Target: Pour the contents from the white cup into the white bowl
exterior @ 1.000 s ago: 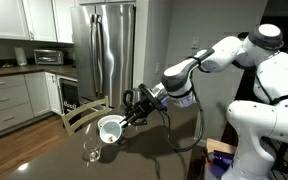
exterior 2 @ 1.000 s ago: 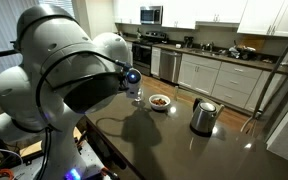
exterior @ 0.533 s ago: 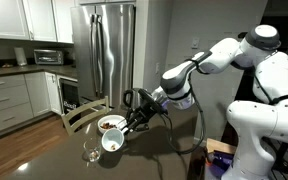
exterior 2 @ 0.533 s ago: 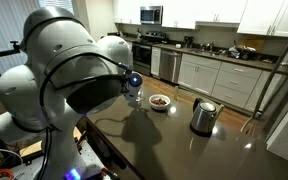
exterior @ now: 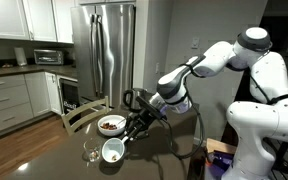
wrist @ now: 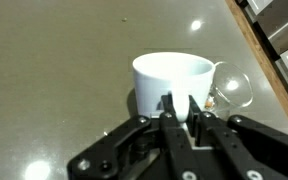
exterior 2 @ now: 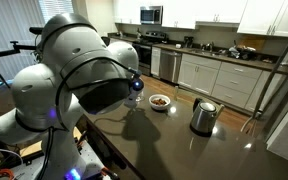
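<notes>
A robot arm reaches down over a dark, glossy desk (exterior: 44, 160) in a kitchen. Its gripper (exterior: 122, 143) is pressed together on the white cup (exterior: 112, 151), pinching the cup's handle. In the wrist view the two fingers (wrist: 169, 108) straddle the cup's handle, one on each side, with the gripper (wrist: 181, 104) centred on the white cup (wrist: 170, 75).

The cup is held above the desk, mouth up. Its inside looks white in an exterior view, and a few brown bits lie at the bottom. The wrist view shows its outer wall, handle, rim and part of its inner wall.

The white bowl (exterior: 110, 131) stands on the desk just beyond the gripper, near the cup but apart from it. It holds something reddish-brown (seen as a dark patch inside the rim). The same bowl (exterior 2: 159, 106) shows from the opposite side, also with a dark inside.

A clear stemless glass (exterior: 91, 152) stands upright just beside the cup, on the side away from the gripper's arm. In the wrist view the glass (wrist: 234, 90) sits to the right of the fingertips.

A steel kettle (exterior 2: 203, 116) stands well apart, past the bowl.
</notes>
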